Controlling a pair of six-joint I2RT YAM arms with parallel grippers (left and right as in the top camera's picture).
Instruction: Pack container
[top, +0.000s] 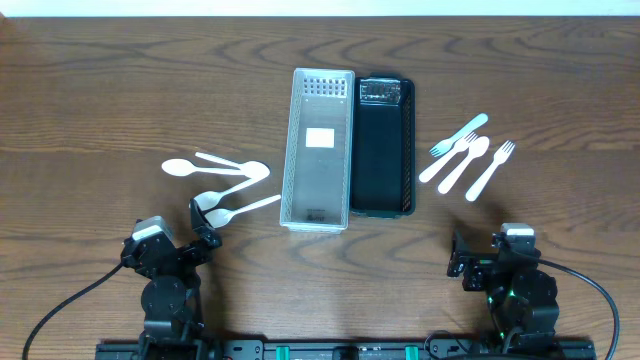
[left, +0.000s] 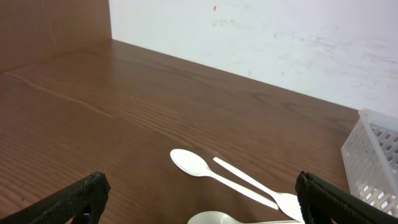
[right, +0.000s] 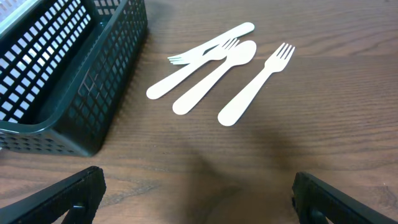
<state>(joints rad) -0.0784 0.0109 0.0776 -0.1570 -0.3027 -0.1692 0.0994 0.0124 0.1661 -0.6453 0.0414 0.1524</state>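
Observation:
A white mesh basket (top: 318, 150) and a dark green basket (top: 383, 145) stand side by side at the table's middle. Several white plastic spoons (top: 222, 180) lie left of the white basket; they show in the left wrist view (left: 205, 168). A few white forks and a spoon (top: 468, 155) lie right of the dark basket and show in the right wrist view (right: 217, 74). My left gripper (top: 205, 232) is open and empty, just in front of the spoons. My right gripper (top: 462, 260) is open and empty, well in front of the forks.
The white basket's corner (left: 376, 162) shows at the left wrist view's right edge. The dark basket (right: 62, 87) fills the right wrist view's left side. A white wall stands behind the table's far edge.

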